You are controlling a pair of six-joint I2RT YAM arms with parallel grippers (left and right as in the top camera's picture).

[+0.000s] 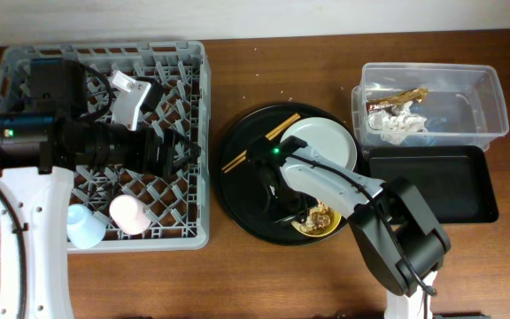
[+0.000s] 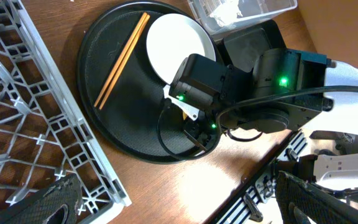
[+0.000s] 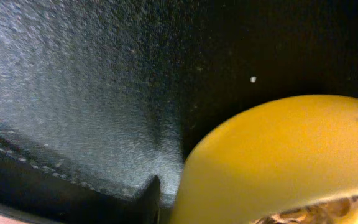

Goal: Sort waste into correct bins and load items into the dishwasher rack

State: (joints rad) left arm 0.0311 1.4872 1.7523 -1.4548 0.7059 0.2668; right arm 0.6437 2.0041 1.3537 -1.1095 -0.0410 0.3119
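Note:
The yellow bowl (image 1: 319, 221) with tan food scraps (image 1: 324, 215) sits at the front of the round black tray (image 1: 237, 190). My right gripper (image 1: 301, 211) is down at its rim. In the right wrist view one finger presses the bowl's outer wall (image 3: 278, 155) and the other is hidden. The grey plate (image 1: 324, 142) and chopsticks (image 1: 259, 142) lie on the same tray. The pink cup (image 1: 131, 213) and blue cup (image 1: 85, 227) sit in the dishwasher rack (image 1: 193, 80). My left gripper (image 1: 187, 151) hovers open and empty over the rack's right side.
The clear tub (image 1: 485, 89) at the back right holds white tissue (image 1: 401, 122) and a brown wrapper (image 1: 405, 96). The shallow black tray (image 1: 428, 182) lies in front of it. The left wrist view shows the rack corner (image 2: 114, 186) and the round black tray.

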